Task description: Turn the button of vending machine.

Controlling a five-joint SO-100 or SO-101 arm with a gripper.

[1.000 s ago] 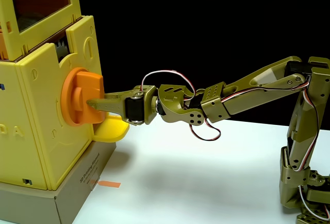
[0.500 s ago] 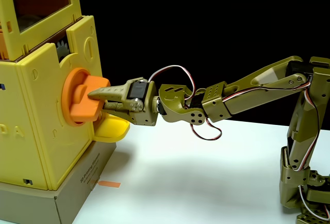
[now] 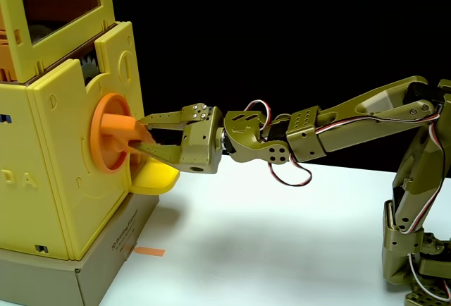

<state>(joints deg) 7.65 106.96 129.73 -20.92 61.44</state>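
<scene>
Behind everything the background is black, and the arm stands on a white table (image 3: 282, 235) in the fixed view. At the left side of this view stands the vending machine (image 3: 53, 151), tall and yellow, resting on a grey cardboard box (image 3: 91, 271). The button (image 3: 116, 131) sits on the machine's right face, an orange disc with a thick bar that now lies about level and points toward the arm. The gripper (image 3: 141, 134) reaches in from the right, its two fingers one above and one below the bar, closed on the end of it. Just under the button hangs a rounded yellow tray lip (image 3: 153, 177). To do the turn well, I think the wrist should roll around the button's own centre line, without pushing the arm sideways, so that the fingers do not slide off the bar. The grip should be firm on the bar, and the lower finger should keep away from the tray lip.
</scene>
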